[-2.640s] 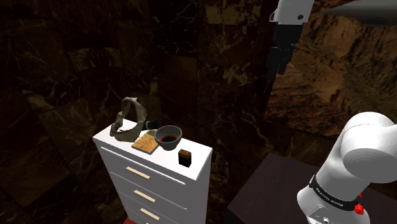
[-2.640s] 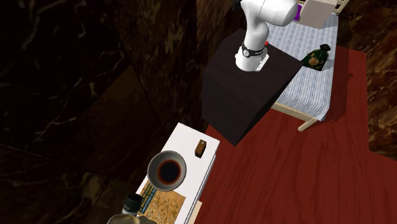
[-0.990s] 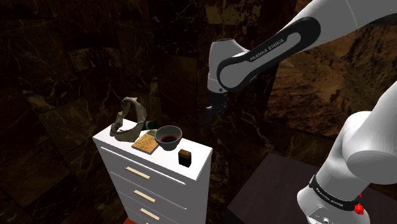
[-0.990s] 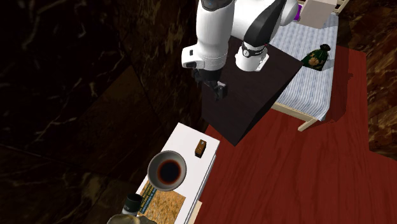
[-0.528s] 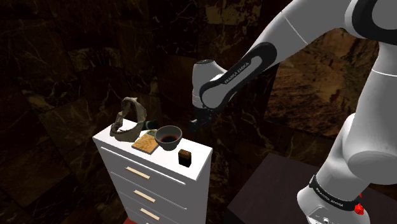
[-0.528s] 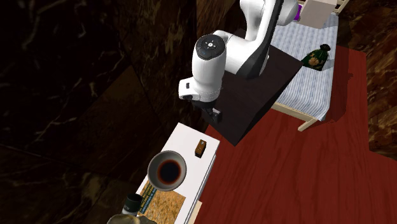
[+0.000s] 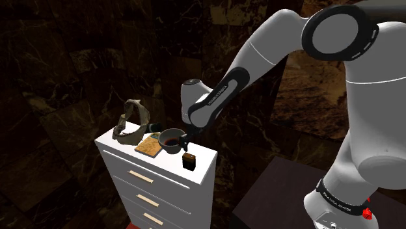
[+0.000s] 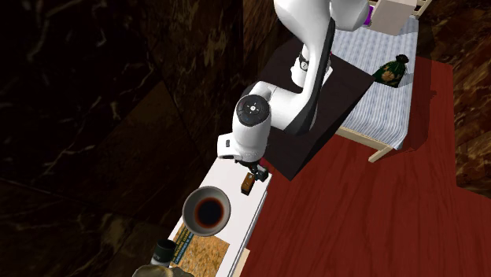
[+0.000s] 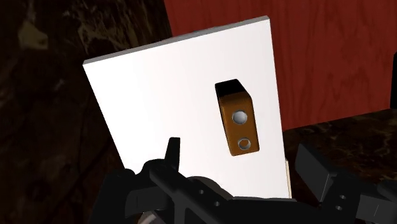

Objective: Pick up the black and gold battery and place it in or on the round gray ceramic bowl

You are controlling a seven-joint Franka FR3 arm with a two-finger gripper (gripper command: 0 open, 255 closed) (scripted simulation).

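Since the frame half a second ago, the arm has moved lower and nearer the battery, and the gripper (image 7: 187,143) now hangs just above the white dresser top (image 7: 207,156). In the shoulder view the hand sits between the bowl (image 7: 172,141) and the battery (image 7: 189,159), close over both. The second exterior view shows the gripper (image 8: 252,168) directly over the battery (image 8: 248,182), at the end of the dresser (image 8: 228,169) nearest the stand. In the wrist view the battery (image 9: 238,121) lies on the white surface (image 9: 159,95) ahead of the gripper (image 9: 238,151). Its brown-gold face carries two round silvery terminals and its far face is black. The jaws stand wide apart, one finger to either side of the battery, and neither touches it. The bowl (image 8: 208,211) is grey with a dark reddish interior and rests on the same top, apart from the battery. Beyond the bowl lie a cork-coloured board (image 7: 149,146) and a pale twisted object (image 7: 130,121). A dark jar (image 8: 165,250) stands beside the board. Red flooring (image 8: 354,220) and a bed with a striped cover (image 8: 378,98) appear past the stand.
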